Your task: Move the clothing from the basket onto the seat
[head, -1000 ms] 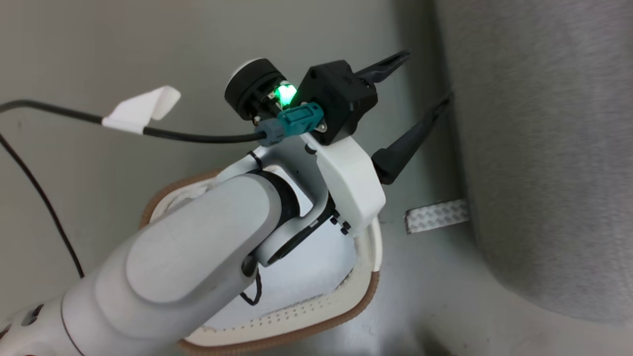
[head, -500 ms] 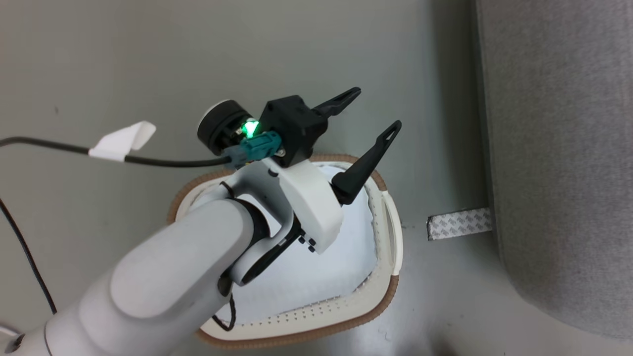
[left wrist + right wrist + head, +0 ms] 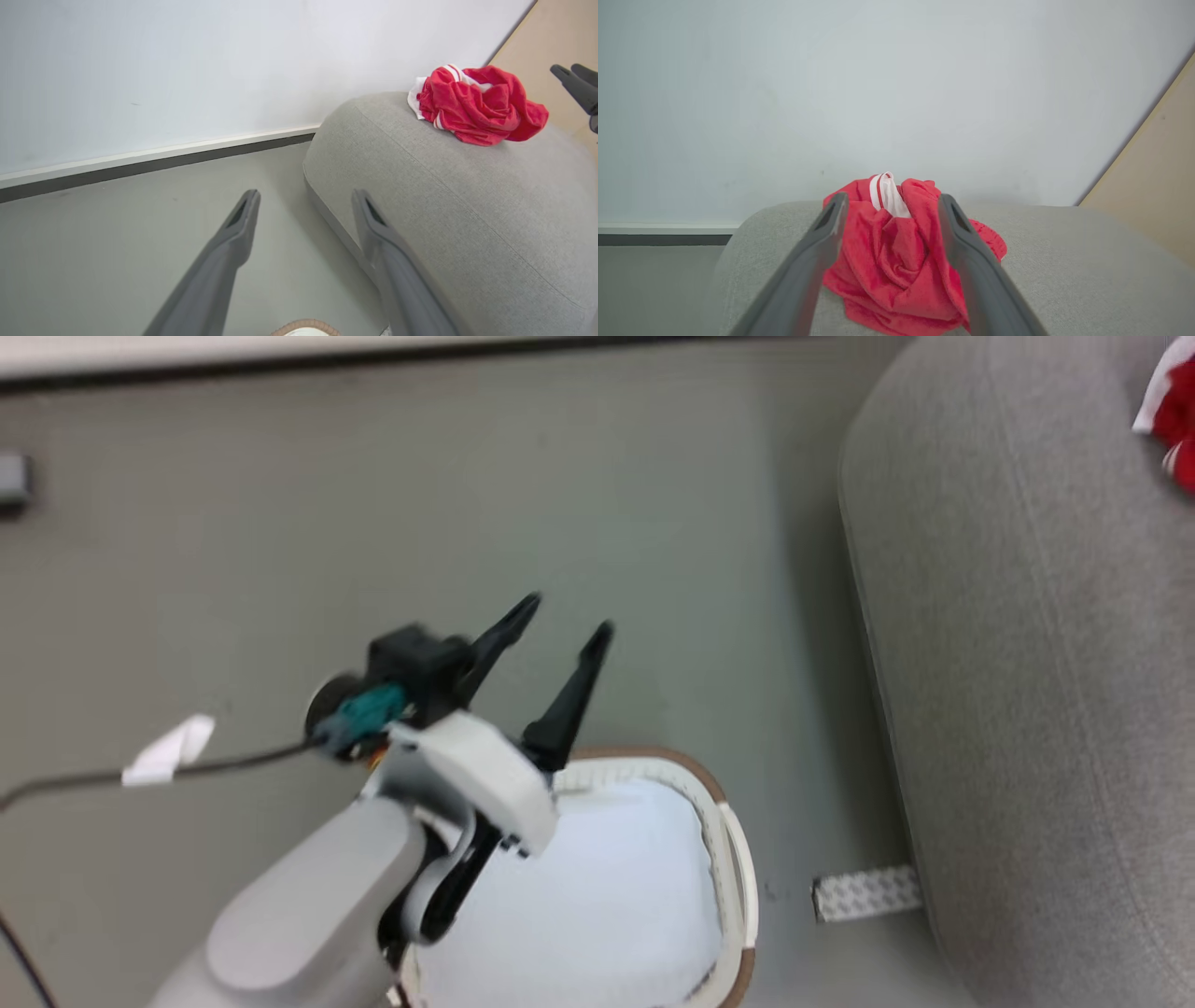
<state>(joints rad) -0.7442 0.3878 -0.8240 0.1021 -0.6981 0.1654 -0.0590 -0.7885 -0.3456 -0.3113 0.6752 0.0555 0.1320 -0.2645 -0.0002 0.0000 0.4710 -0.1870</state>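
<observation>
The red clothing [image 3: 896, 261] with white trim lies bunched on top of the grey seat [image 3: 1064, 252]. My right gripper [image 3: 892, 200] is open, held clear of the heap and not pinching it. The left wrist view shows the clothing [image 3: 476, 105] on the seat [image 3: 444, 196], with the right gripper [image 3: 566, 70] just beyond it. My left gripper [image 3: 569, 616] is open and empty above the floor, past the far rim of the basket [image 3: 728, 831]. The same open gripper [image 3: 306, 193] points at the floor beside the seat. In the head view, a bit of the clothing [image 3: 1176, 420] shows on the seat [image 3: 1027, 709].
A pale white-bluish cloth [image 3: 597, 896] fills the basket. A strip of patterned tape [image 3: 864, 893] lies on the floor between basket and seat. A black cable with a white tag [image 3: 168, 751] trails left from my left wrist. A white wall with a dark baseboard [image 3: 163, 161] stands behind.
The head camera has shifted, bringing the seat's top and the red clothing into view. My left gripper stays open and now points past the basket's far rim instead of toward the seat.
</observation>
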